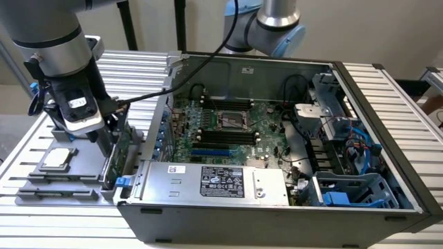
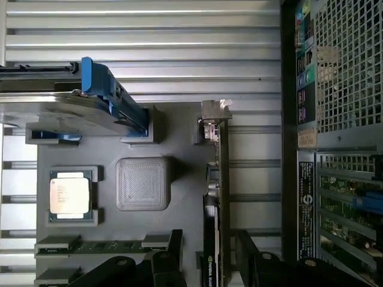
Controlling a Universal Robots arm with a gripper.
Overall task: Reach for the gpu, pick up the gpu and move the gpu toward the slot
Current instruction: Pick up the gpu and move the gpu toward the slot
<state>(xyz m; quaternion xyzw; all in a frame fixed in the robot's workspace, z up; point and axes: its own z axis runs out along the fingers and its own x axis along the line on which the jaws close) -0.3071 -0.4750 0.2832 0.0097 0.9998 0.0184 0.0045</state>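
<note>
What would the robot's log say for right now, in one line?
phase: reach | gripper: open, fingers either side of gpu | gpu: on edge in tray, not lifted

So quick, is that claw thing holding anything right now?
Gripper: open, one finger on each side of the gpu, which stands on edge in the grey tray; not clamped on it.

A plain cream wall is running across the top of the frame. Black poles are standing before it at upper left. A ribbed metal table is stretching below, with soft light glinting off its slats, and pale floor is showing at far left.
</note>
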